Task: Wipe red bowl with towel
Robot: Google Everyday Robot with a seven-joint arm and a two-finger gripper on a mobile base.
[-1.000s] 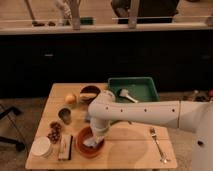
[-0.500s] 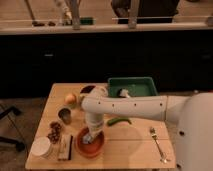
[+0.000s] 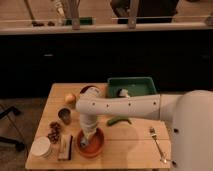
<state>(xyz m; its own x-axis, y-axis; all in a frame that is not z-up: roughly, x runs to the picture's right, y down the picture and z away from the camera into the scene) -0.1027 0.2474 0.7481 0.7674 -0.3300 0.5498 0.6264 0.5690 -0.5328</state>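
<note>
The red bowl [image 3: 95, 148] sits on the wooden table [image 3: 130, 145] near its front edge, left of the middle. My white arm comes in from the right and bends down into the bowl. The gripper [image 3: 85, 140] is inside the bowl, over its left half, at or close to the inner surface. A small pale grey patch [image 3: 82, 144] shows at the gripper's tip; it may be the towel, but most of it is hidden by the gripper.
A green bin [image 3: 142, 85] holding a white object [image 3: 122, 92] stands at the back right. A green vegetable [image 3: 118, 120] lies behind the bowl, a fork [image 3: 158, 145] at the right. At the left are a white cup [image 3: 41, 147], a metal cup [image 3: 64, 115], a yellow fruit [image 3: 70, 98] and a dark bowl [image 3: 89, 90].
The arm has swung to the left and the gripper has moved from the bowl's right side to its left half. The bowl has stayed in place.
</note>
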